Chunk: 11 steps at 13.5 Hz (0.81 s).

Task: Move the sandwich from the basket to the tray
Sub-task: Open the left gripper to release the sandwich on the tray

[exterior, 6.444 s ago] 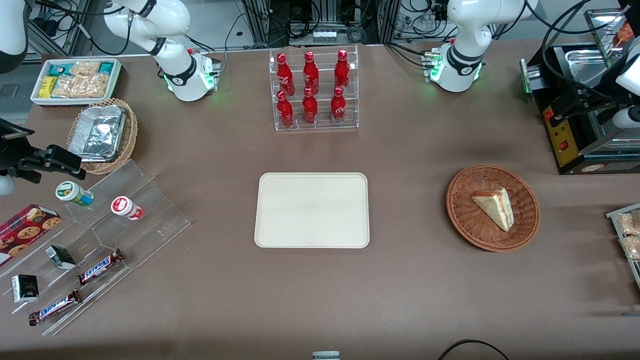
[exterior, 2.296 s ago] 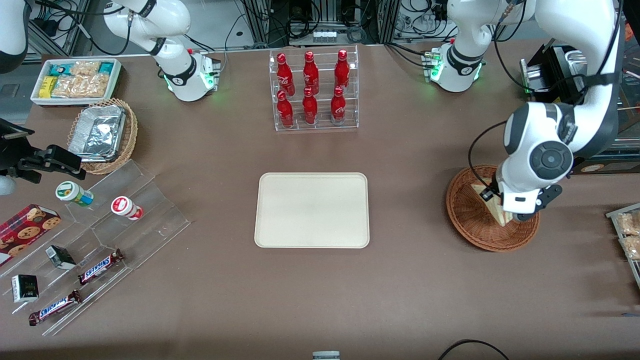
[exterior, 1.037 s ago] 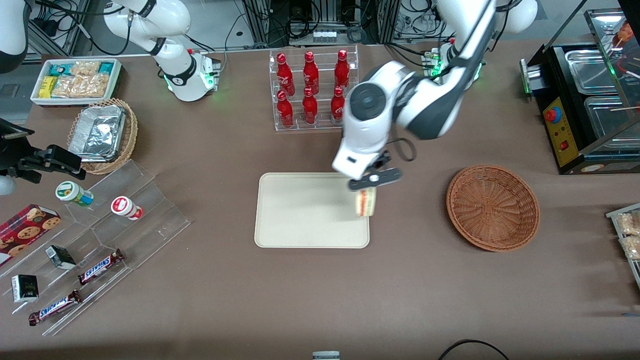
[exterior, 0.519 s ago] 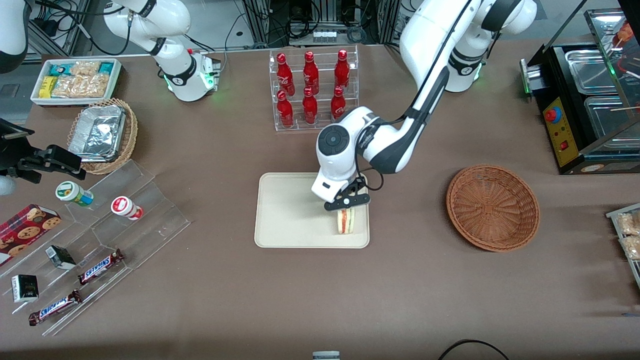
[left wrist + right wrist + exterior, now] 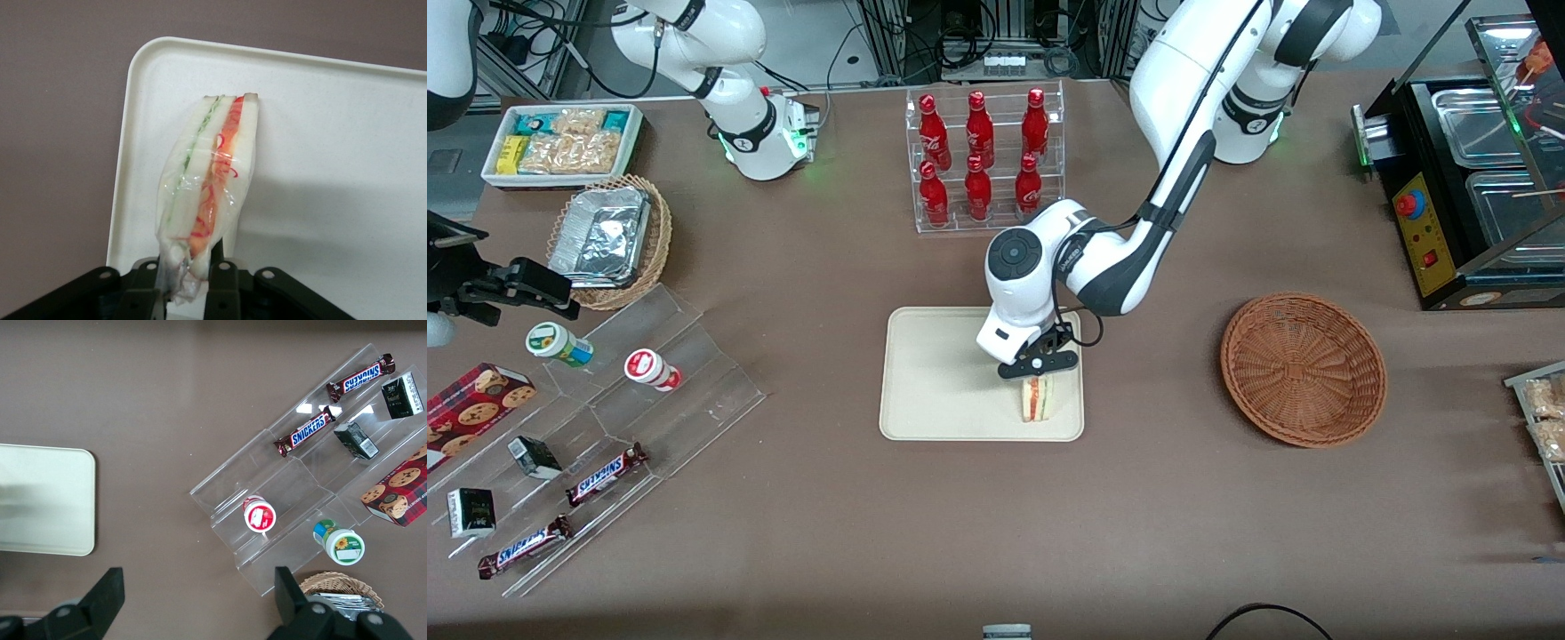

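The gripper (image 5: 1038,367) hung over the tray (image 5: 934,373), at the corner of it nearest the front camera and toward the working arm's end of the table. Its fingers (image 5: 148,288) were closed on the sandwich (image 5: 1035,399), pinching one narrow end of the wedge through its clear wrapping. Seen from the left wrist, the two dark fingers pressed in on either side of the bread, with only the thickness of the squeezed sandwich (image 5: 207,197) between them. The wedge stood on edge, its cut face showing a green layer beside a red one between pale bread slices.

In the front view the free end of the sandwich reached down to the tray just inside its rim; it seemed to be touching the tray surface, though the angle did not settle whether it rested there or hung just above. The wrist view showed the tray (image 5: 347,133) as a cream surface with a rounded corner under the sandwich.

The basket (image 5: 1304,369) sat on the brown table (image 5: 996,533), well apart from the tray toward the working arm's end, with nothing visible inside it. A clear rack of red bottles (image 5: 985,160) stood farther from the front camera than the tray.
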Motion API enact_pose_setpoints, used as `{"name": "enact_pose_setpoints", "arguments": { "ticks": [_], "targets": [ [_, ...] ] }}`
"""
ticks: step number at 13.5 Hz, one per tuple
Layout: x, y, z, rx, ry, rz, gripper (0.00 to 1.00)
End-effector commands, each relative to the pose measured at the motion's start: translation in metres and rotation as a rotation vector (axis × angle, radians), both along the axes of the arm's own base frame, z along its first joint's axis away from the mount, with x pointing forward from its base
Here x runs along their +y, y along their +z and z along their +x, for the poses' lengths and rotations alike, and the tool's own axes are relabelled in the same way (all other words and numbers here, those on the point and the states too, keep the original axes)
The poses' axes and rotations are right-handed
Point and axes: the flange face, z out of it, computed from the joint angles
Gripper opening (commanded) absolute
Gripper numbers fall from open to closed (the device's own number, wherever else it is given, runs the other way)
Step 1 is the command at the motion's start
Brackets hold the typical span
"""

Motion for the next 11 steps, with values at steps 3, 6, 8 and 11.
{"name": "enact_pose_setpoints", "arguments": {
  "ticks": [3, 6, 8, 11],
  "targets": [
    [-0.003, 0.038, 0.004, -0.028, 0.007, 0.011, 1.0],
    [0.003, 0.101, 0.003, -0.04, 0.036, 0.01, 1.0],
    [0.016, 0.135, -0.001, -0.033, 0.055, 0.03, 1.0],
    [0.048, 0.197, -0.007, -0.02, 0.098, 0.065, 1.0]
  ]
}}
